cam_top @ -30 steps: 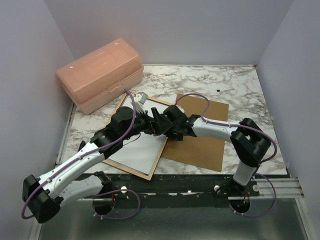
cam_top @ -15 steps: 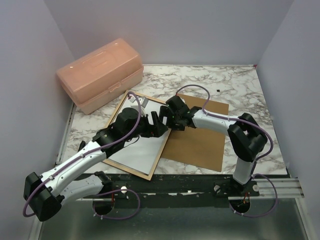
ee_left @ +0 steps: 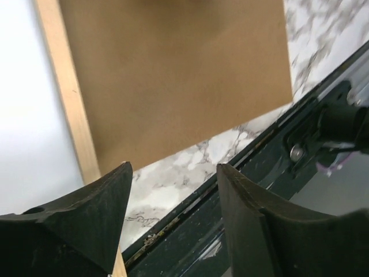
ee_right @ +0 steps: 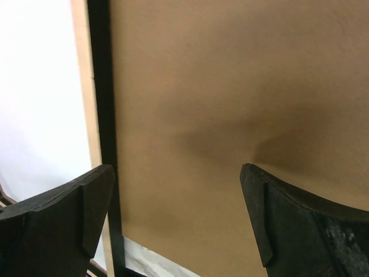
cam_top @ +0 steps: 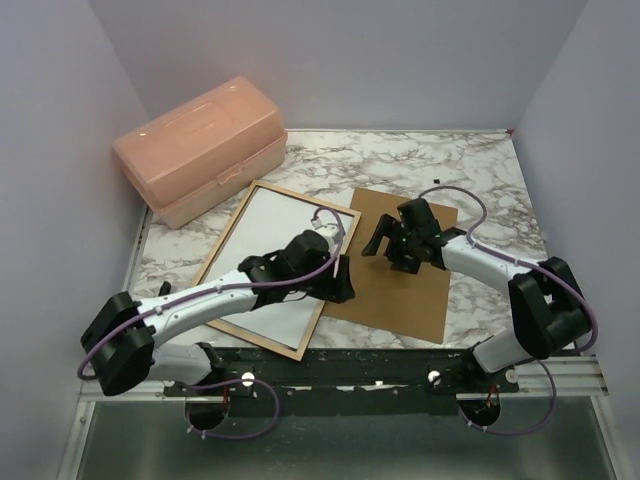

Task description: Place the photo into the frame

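The frame (cam_top: pixel 305 197) lies back up on the marble table, its tan wood rim showing. The photo (cam_top: pixel 265 250) lies in it with its plain white back up. My left gripper (cam_top: pixel 338 285) is open and empty at the frame's right edge near the front. In the left wrist view the gripper (ee_left: pixel 173 173) hangs over the table's near edge, with the frame rim (ee_left: pixel 69 98) and the photo (ee_left: pixel 23 115) to its left. My right gripper (cam_top: pixel 383 253) is open and empty, low over the brown board. In the right wrist view the gripper (ee_right: pixel 176 173) has the frame (ee_right: pixel 97 86) and the photo (ee_right: pixel 34 86) at its left.
A flat brown backing board (cam_top: pixel 410 290) lies right of the frame, touching its edge; it also shows in the left wrist view (ee_left: pixel 173 75) and the right wrist view (ee_right: pixel 230 75). A pink plastic box (cam_top: pixel 200 150) stands at the back left. A dark rail (cam_top: pixel 400 365) runs along the table's near edge.
Both grippers have left the frame's upper right part. The left one moved toward the front along the frame's right edge. The right one moved right, over the brown board.
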Action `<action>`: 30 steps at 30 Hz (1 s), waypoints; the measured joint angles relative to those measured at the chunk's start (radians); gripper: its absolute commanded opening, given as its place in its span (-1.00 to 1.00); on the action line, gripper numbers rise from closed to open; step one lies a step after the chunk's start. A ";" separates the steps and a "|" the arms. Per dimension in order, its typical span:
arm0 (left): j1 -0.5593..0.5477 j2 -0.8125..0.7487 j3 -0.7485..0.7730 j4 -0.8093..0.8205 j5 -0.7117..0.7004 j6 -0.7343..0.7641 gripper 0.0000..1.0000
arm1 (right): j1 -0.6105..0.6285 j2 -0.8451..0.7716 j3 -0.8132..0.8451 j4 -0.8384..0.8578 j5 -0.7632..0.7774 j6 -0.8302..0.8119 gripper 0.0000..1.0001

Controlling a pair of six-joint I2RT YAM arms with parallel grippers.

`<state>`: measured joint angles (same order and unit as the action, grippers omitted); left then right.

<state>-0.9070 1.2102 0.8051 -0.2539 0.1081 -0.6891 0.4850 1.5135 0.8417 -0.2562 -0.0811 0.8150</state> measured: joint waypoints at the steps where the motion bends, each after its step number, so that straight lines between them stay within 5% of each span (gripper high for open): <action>1: -0.024 0.039 0.006 0.001 0.005 0.005 0.14 | -0.008 -0.009 -0.017 0.000 -0.004 0.003 1.00; 18: -0.135 0.509 0.325 -0.123 -0.086 0.019 -0.17 | -0.275 0.073 -0.034 -0.007 -0.188 0.136 0.99; 30: 0.001 0.695 0.471 -0.227 -0.165 0.023 -0.16 | -0.513 0.050 -0.069 0.013 -0.254 0.134 0.98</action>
<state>-0.9062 1.9049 1.2762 -0.4805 -0.0566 -0.6659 -0.0284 1.5635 0.7731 -0.2428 -0.3351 0.9489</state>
